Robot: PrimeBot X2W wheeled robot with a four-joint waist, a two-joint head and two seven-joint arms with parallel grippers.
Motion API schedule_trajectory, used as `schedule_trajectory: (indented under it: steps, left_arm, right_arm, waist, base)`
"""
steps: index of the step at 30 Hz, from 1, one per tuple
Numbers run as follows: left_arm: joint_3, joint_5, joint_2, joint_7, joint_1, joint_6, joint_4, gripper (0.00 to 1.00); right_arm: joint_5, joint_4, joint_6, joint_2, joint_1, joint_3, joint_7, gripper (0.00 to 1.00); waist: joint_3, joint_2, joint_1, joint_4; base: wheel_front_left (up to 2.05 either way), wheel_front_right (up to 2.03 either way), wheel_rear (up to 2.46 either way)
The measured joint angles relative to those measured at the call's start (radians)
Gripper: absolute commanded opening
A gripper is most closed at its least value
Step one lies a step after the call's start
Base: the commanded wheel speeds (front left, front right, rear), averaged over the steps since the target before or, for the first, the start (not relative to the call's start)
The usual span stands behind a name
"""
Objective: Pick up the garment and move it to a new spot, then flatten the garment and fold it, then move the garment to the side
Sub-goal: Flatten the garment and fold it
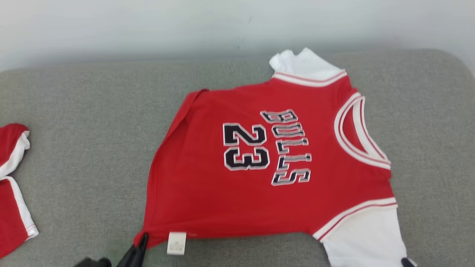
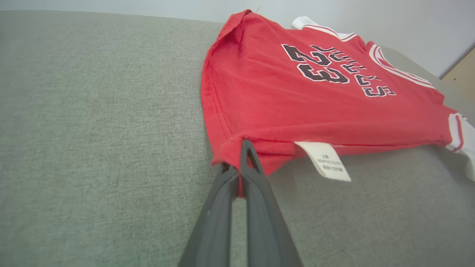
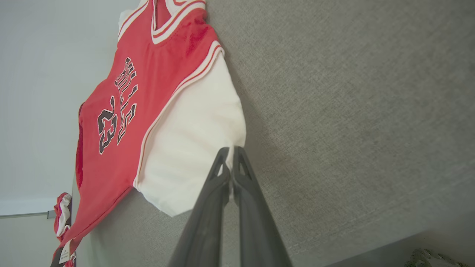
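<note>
Down at the near edge of the grey fabric-covered cushion, both arms reach forward and low, their dark fingers lying almost flat along the surface. The left end effector is pinched together on the near-left hem corner of the red short-sleeved jersey with white sleeves and white-and-red trim, with a fold of red cloth squeezed between its tips. The right end effector is clamped on the edge of the near white sleeve, at the near right of the garment.

The jersey lies spread at the middle of the cushion, turned sideways: collar to the right, hem to the left, far sleeve bunched toward the pale wall. Its hem corner is slightly lifted and wrinkled at the left grip.

Across the chest, black letters outlined in white read "BULLS", with the number "23" beside them, both turned a quarter round in the head view. A small white care label sticks out from the near side seam just right of the left end effector; its print is too small to read.

A second red-and-white garment lies at the far left edge, well apart from the jersey.
</note>
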Motion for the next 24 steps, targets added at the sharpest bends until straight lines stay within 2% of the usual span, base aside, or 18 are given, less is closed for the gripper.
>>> schedule_trajectory:
  steps: [6,13,18,24]
  left_arm:
    - [-0.012,0.069,0.001,0.000,0.043,0.025,0.037,0.00]
    - [-0.017,0.098,-0.006,0.000,0.043,0.030,0.053,0.00]
    - [-0.031,0.131,0.005,0.000,0.025,0.030,0.051,0.00]
    - [-0.032,0.141,0.009,0.006,-0.035,0.016,0.037,0.00]
  right_arm:
    - [-0.053,0.026,0.000,0.000,0.048,0.041,0.050,0.00]
    - [-0.058,0.024,0.000,0.001,0.030,0.054,0.007,0.00]
    - [-0.022,-0.019,0.000,0.000,-0.049,-0.017,-0.025,0.00]
    - [-0.082,-0.040,0.000,0.000,-0.226,-0.022,0.050,0.00]
  waist:
    - [-0.029,0.0000,0.0000,0.007]
    - [-0.042,0.0002,0.0001,0.015]
    - [-0.040,0.0002,0.0002,0.013]
    - [-0.037,0.0002,0.0002,0.013]
  base:
    - [0.00,0.00,0.00]
    - [0.00,0.00,0.00]
    - [0.00,0.00,0.00]
    - [0.00,0.00,0.00]
